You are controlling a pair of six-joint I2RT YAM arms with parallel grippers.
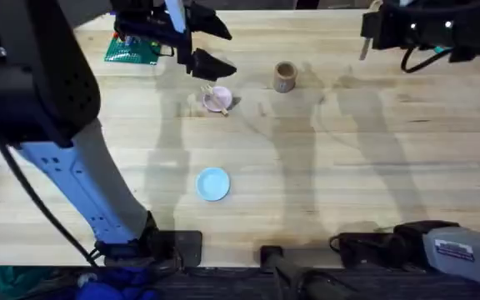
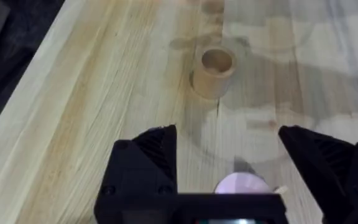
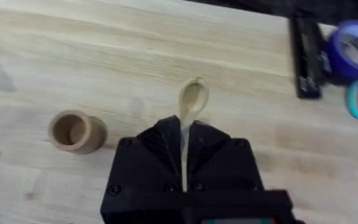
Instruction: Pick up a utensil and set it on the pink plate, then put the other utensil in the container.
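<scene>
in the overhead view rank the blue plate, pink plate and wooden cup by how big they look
1. Blue plate, the largest, though it lies nearer the camera.
2. Pink plate, a bit smaller in the picture; the wooden fork lies on it.
3. Wooden cup, the smallest.

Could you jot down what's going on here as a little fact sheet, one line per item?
Left claw: open, hovering well above the table, near the pink plate
Right claw: shut on the wooden spoon, held in the air
Pink plate: on the table, wooden fork lying on it
Wooden cup: upright, apparently empty, to the right of the pink plate
Blue plate: nearer the arms' bases, nothing on it
Progress: fork placed; spoon not yet in the cup
</scene>
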